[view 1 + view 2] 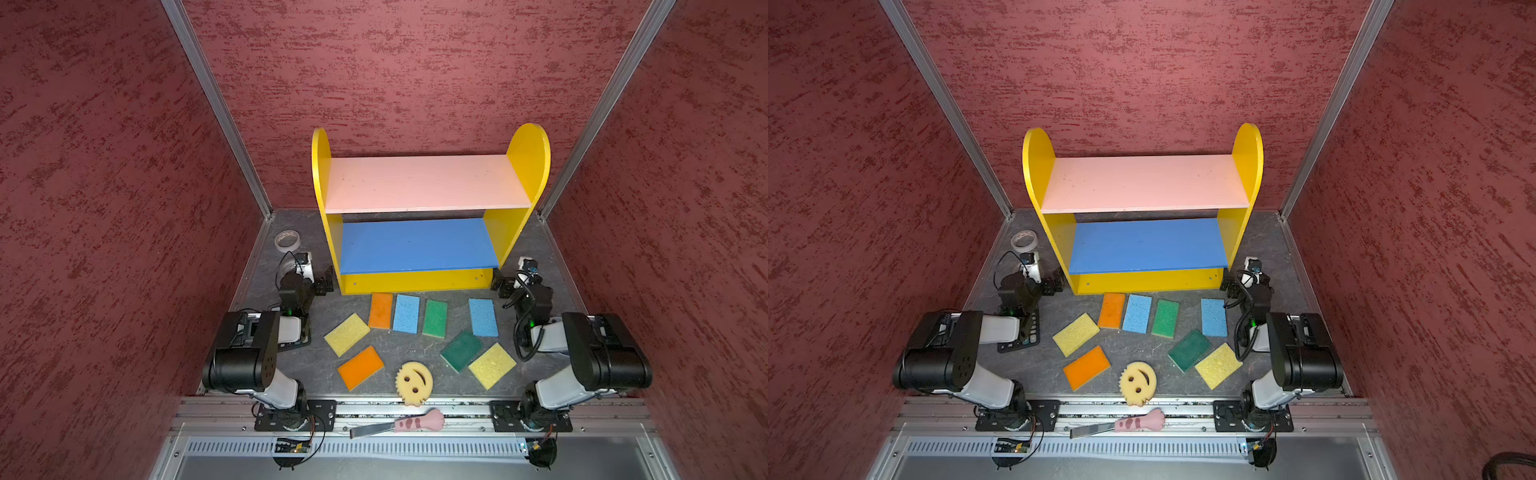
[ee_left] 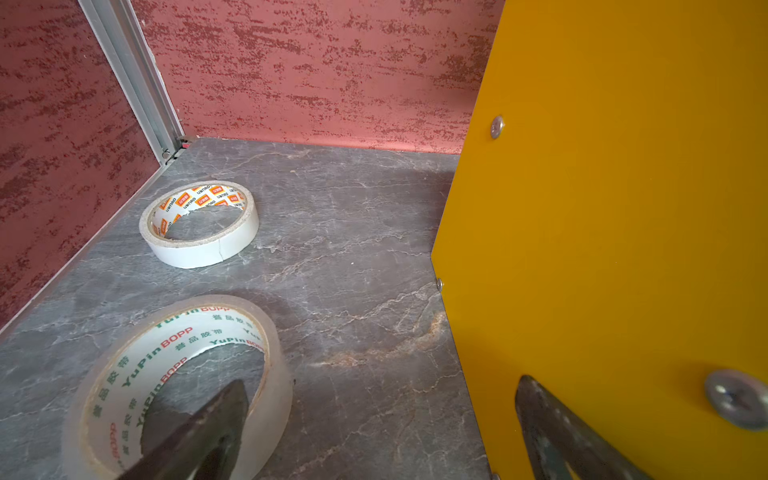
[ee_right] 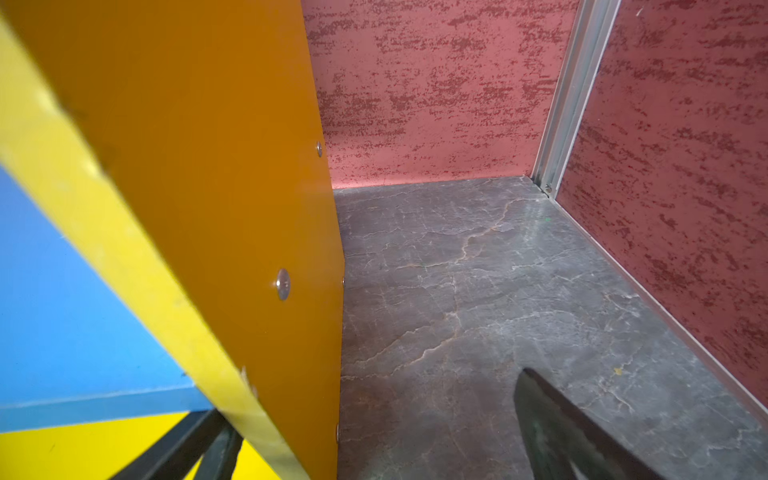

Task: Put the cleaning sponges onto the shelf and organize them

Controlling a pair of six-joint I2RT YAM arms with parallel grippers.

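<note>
Now, left gripper (image 2: 380,382): you have its jaws spread wide and empty. One finger hangs over the clear tape roll (image 2: 124,374). The other stands just beside the outer face of the left side panel of the shelf (image 2: 623,208). You cannot tell whether either finger touches.
Right gripper (image 3: 370,395): its jaws are spread wide too, with nothing pinched. They stand either side of the near edge of the shelf's right side panel, one finger on the blue-board side and one outside over the table (image 3: 457,291). Contact cannot be told.
Writing: the clear roll's core reads "YuPin BOPP" in green and red, with Chinese characters alongside. The white tape roll (image 2: 199,249), farther off, carries orange labels inside its core, too small for you to read surely.
Arm pose: in both top views your left arm (image 1: 249,353) and right arm (image 1: 598,353) sit folded. Their elbows are raised at the near side, and the forearms reach far and down to the shelf's near corners.
Shelf: it stands at the far middle of the table, with the pink board above the blue board above the yellow base.
Far row, on the table: the far orange sponge (image 1: 380,310), left blue sponge (image 1: 406,313) and light green sponge (image 1: 434,318) lie side by side just near of the base. The right blue sponge (image 1: 483,317) lies apart to their right.
Near group, on the table: the left yellow sponge (image 1: 347,334) and near orange sponge (image 1: 360,368) lie at the left. The dark green sponge (image 1: 461,350) lies just beside the right yellow sponge (image 1: 492,365) at the right. The smiley sponge (image 1: 414,382) lies between them at the near edge.
Other: the pink cat-paw tool (image 1: 415,424) lies on the near rail.
</note>
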